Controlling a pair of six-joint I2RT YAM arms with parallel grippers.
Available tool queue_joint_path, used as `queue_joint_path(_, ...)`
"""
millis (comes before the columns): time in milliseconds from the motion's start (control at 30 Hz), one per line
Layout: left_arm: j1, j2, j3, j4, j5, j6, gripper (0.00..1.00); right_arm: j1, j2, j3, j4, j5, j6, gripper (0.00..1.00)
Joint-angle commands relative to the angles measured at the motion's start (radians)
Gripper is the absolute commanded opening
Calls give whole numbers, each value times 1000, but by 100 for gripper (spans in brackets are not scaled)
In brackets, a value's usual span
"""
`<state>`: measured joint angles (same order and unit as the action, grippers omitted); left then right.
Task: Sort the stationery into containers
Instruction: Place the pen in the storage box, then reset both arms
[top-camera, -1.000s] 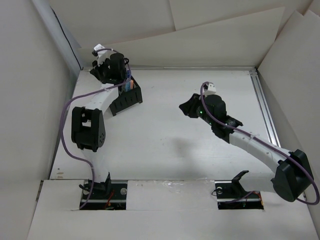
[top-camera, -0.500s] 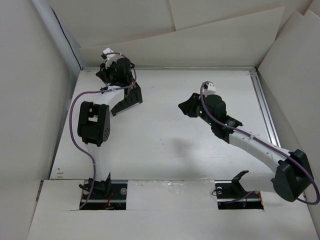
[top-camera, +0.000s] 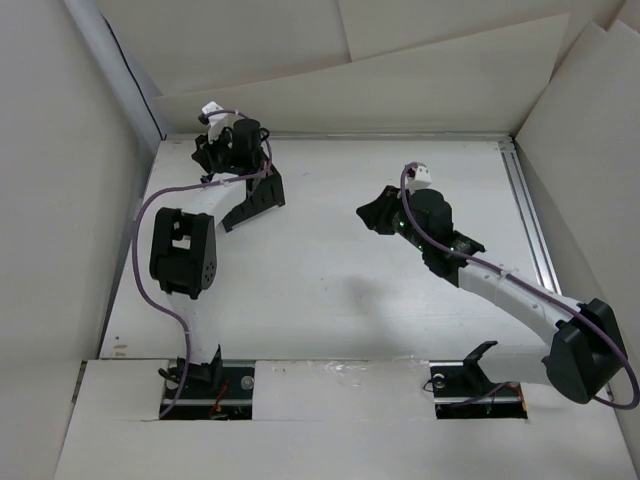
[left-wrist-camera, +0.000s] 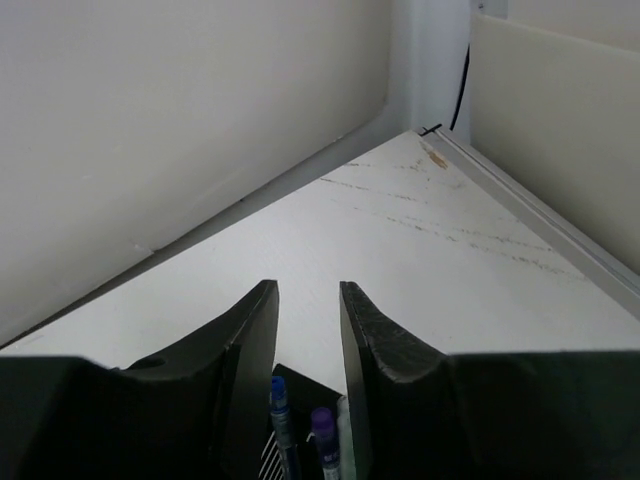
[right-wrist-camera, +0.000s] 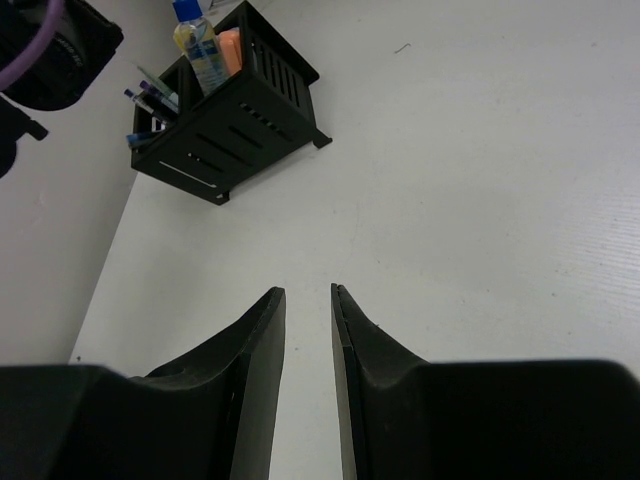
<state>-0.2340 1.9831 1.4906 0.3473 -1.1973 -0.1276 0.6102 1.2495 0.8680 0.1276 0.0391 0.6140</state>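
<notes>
Shifted slightly leftward, left gripper (left-wrist-camera: 306, 290) hovers narrowly parted, empty, above pens (left-wrist-camera: 280, 396) in the organiser (top-camera: 258, 199).

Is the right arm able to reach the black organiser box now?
Probably yes: only bare table lies between the right pincer and the organiser box, though the left pincer hangs above it.

The black organiser box (right-wrist-camera: 228, 130) stands upright on the white table (right-wrist-camera: 480, 200), far back on the left, slotted side facing out. And it's loaded: a clear blue-capped tube (right-wrist-camera: 203, 50) stands in one end compartment, an orange marker (right-wrist-camera: 231, 48) just beside it. Slim pens (right-wrist-camera: 150, 98) lean together at the other end, with a blue pen (left-wrist-camera: 280, 395) and a purple-capped pen (left-wrist-camera: 322, 425) poking up.
</notes>
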Motion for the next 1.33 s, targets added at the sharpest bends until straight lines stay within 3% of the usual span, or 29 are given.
queue_joint_path(0,2,-145,-4,-72,24,-101,28,8,-13,-3,56,-13,-14,31)
queue_joint_path(167,2,-268,5,-163,88,-176,42,17,-13,-3,56,-13,-14,31)
queue_joint_path(267,2,-335,14,-243,174,-248,57,26,-4,-3,56,-13,-14,32)
queue_joint_path(400,2,-482,-10,-320,338,-352,75,36,7,6,56,-4,-23,42)
queue_joint_path(500,2,-559,-71,-332,462,-409,83,45,28,6,56,18,-33,61)
queue_joint_path(533,2,-613,-90,-332,485,-409,86,45,28,6,56,27,-33,79)
queue_joint_path(600,2,-667,-124,-352,541,-425,100,45,28,17,56,50,-43,96)
queue_joint_path(633,2,-717,-163,-361,557,-425,100,45,28,17,47,50,-43,100)
queue_joint_path(867,13,-930,-346,-516,660,-489,100,65,5,17,38,102,-52,100)
queue_joint_path(1100,41,-1161,-605,-489,791,-527,100,65,5,8,38,134,-62,100)
queue_joint_path(1300,41,-1155,-636,-513,834,-541,100,74,25,17,38,153,-71,100)
